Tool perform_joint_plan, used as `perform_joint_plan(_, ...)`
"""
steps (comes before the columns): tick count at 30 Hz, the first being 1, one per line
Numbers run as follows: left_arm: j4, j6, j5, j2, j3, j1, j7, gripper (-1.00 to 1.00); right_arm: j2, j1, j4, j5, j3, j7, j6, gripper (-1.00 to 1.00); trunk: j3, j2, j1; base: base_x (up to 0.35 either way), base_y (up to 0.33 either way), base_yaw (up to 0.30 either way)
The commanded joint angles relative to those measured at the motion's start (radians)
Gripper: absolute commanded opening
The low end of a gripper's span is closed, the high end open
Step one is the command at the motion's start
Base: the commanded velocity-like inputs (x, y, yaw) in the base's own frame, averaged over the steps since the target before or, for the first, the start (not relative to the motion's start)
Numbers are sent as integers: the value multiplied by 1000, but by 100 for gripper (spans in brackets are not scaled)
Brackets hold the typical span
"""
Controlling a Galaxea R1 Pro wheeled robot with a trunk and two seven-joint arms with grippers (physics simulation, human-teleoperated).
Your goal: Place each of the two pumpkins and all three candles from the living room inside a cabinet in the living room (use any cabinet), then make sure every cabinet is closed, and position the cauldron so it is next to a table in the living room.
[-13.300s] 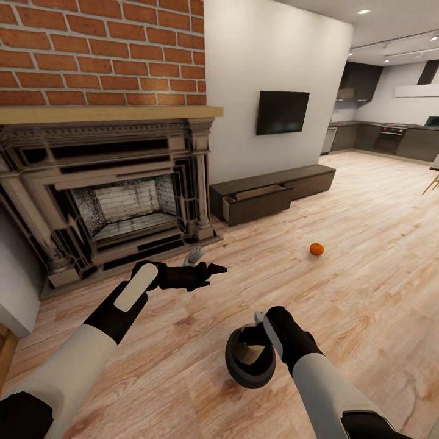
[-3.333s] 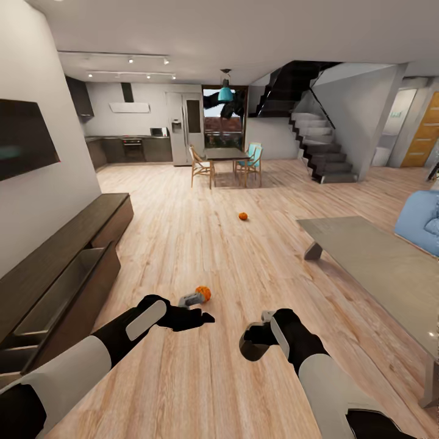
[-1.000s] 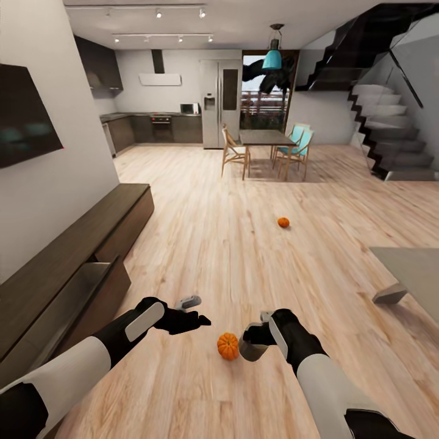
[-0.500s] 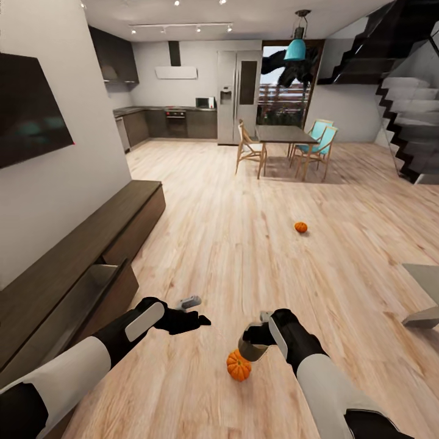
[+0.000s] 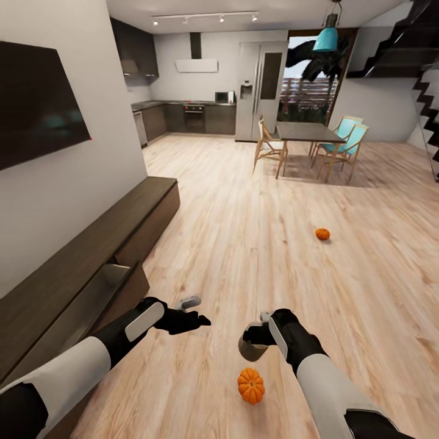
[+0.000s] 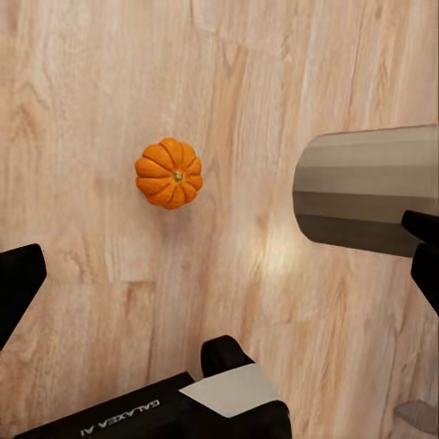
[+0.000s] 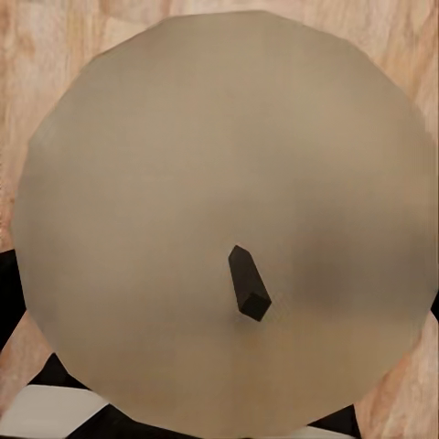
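Observation:
In the head view my right gripper (image 5: 259,334) is shut on a thick candle, carried low over the wood floor. The right wrist view looks onto the candle's tan end (image 7: 165,183), where a black wick sticks out. One pumpkin (image 5: 251,385) lies on the floor just below the candle, and the left wrist view has that pumpkin (image 6: 169,172) beside the candle's grey side. A second pumpkin (image 5: 322,233) sits farther out, toward the dining table. My left gripper (image 5: 194,309) hangs open, holding nothing. The dark-brown cabinet (image 5: 128,213) runs along the left wall, with one drawer (image 5: 91,299) pulled out.
A black TV (image 5: 36,103) hangs above the cabinet. A dining table (image 5: 308,131) with chairs stands at the back, the kitchen units (image 5: 195,119) behind it, and a staircase (image 5: 430,91) at the far right. Open wood floor lies between me and the far pumpkin.
The whole view has shifted, so the camera moved: the cabinet now stands closer on the left and the near pumpkin sits lower in view. Both arms keep their pose, candle still held.

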Motion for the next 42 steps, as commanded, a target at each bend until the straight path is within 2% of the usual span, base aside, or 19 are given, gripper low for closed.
perform_joint_plan(1, 0, 0, 0, 0, 0, 0, 0, 100, 0, 0, 0, -2, 0, 1, 0, -100, -1, 0, 0, 86, 0, 176)
perform_joint_plan(42, 0, -30, 2, 2, 3, 0, 0, 100, -1, 0, -3, -3, 1, 1, -1, -100, -55, 0, 0, 3, 0, 173)
